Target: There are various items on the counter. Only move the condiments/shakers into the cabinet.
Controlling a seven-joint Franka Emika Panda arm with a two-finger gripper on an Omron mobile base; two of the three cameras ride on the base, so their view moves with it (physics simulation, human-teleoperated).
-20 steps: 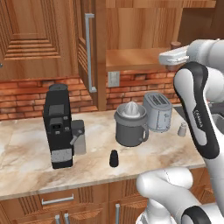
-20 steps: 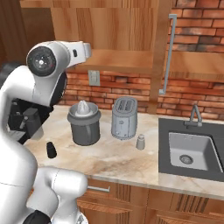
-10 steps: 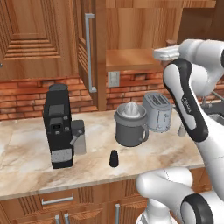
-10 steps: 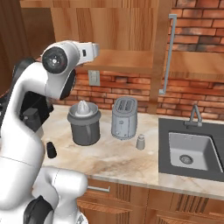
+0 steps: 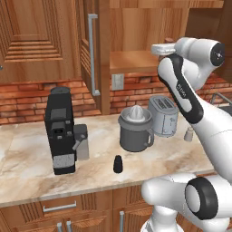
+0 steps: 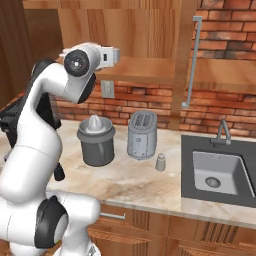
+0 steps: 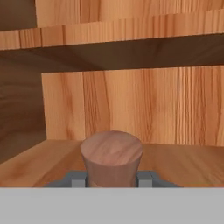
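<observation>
Pincer (image 7: 112,179) clenched on brown wood shaker (image 7: 112,157), tapered, flat-topped, in front of open cabinet (image 7: 131,105)

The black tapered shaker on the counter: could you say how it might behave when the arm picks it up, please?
The small black tapered shaker looks rigid, so it likely won't deform under grip. It stands upright and is taller than its base, so a sideways nudge might tip it. Its taper, narrowing upward, could let it slip downward from the fingers, so a low grasp seems safer.
</observation>
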